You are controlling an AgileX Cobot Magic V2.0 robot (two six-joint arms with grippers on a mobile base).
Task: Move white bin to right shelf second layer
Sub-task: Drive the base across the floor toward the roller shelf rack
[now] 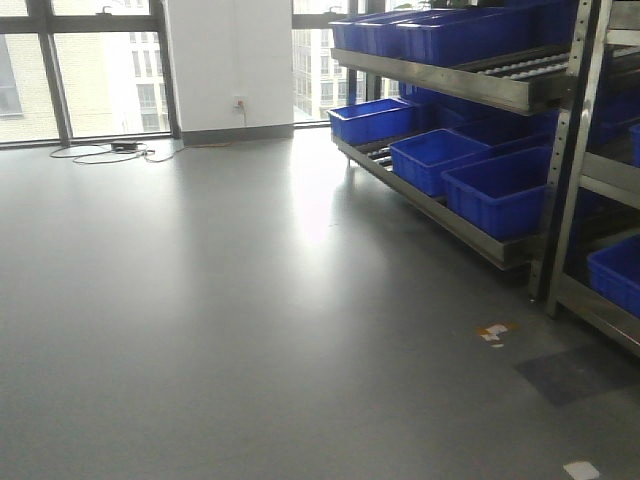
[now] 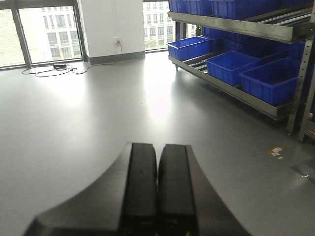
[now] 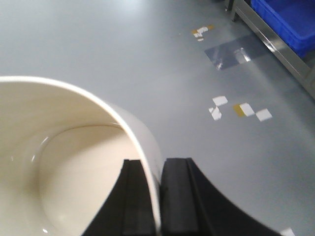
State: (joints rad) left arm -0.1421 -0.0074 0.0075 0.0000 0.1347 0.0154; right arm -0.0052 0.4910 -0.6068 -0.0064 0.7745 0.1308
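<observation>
Bin [image 3: 74, 162] looks light, stiff and slick; your right tool [image 3: 153, 164] pinches its thin rim wall, so it may swing. Left tool [image 2: 157, 150] is closed, empty.

The white bin [image 3: 74, 162] is smooth glossy cream plastic, little glints inside. The floor [image 1: 250, 300] is smooth grey with a soft sheen. The blue crates [image 1: 500, 190] look like slightly shiny plastic, and the shelf [image 1: 450, 85] is dull brushed steel.
</observation>
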